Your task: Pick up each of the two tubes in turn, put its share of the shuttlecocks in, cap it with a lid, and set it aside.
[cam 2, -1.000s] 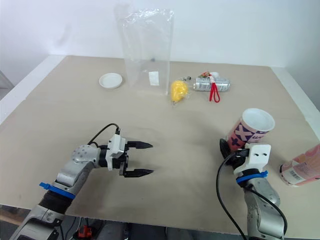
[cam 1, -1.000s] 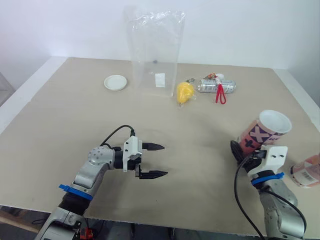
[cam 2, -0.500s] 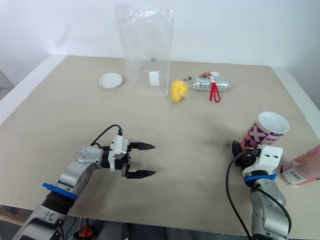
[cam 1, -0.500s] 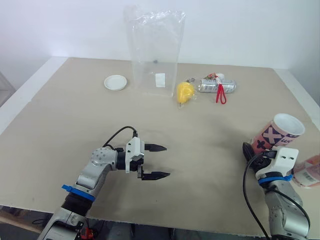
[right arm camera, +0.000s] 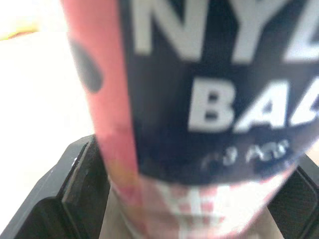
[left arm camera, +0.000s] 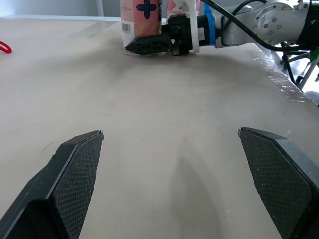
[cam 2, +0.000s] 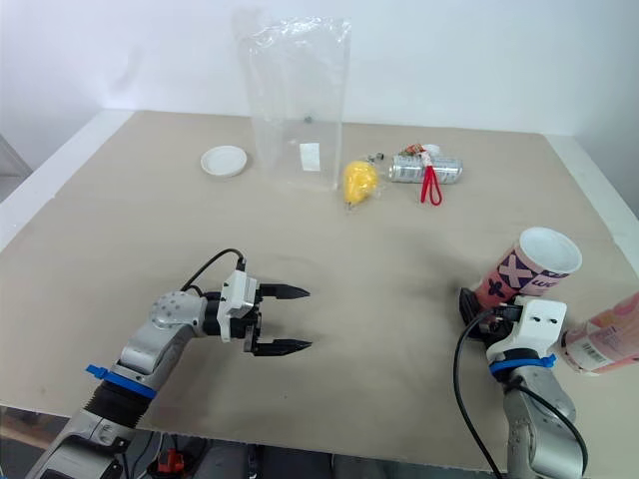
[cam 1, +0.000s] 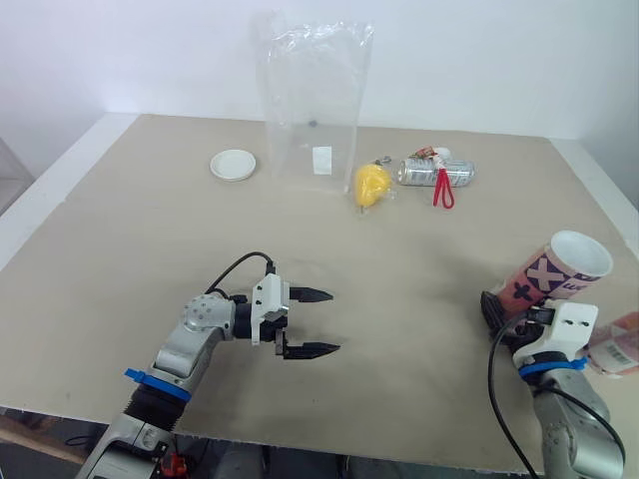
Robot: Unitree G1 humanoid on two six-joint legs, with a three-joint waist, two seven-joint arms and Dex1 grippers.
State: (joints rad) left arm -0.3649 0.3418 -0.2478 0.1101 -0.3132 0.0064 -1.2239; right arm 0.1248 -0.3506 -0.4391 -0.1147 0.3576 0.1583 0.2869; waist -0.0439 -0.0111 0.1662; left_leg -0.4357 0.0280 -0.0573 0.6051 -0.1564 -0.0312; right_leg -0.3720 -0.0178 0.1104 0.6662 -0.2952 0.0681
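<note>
Right now my right gripper (cam 1: pixel 511 302) is clamped around the lower end of a pink tube (cam 1: pixel 555 271). The tube stands upright on the right side of the table (cam 1: pixel 130 230), its open white mouth facing up. One black finger shows beside the tube's base; the other is hidden behind it. From my right wrist, the tube's printed wall sits between both fingers (right arm camera: pixel 75 184), too close for me to read the lettering whole.

The second tube (cam 1: pixel 616 345) stands near my right wrist at the table's right edge. The frame cuts it off, so I cannot tell whether it is capped.

My left gripper (cam 1: pixel 331 321) sits low over bare table near the front, jaws spread wide, holding nothing.

At the far side a white lid (cam 1: pixel 232 165) lies flat beside an upright clear plastic bag (cam 1: pixel 315 100); I cannot make out its contents. Right of the bag lie a yellow thing (cam 1: pixel 369 184) I cannot identify and a silvery can (cam 1: pixel 436 173) with a red cord (cam 1: pixel 442 190).
</note>
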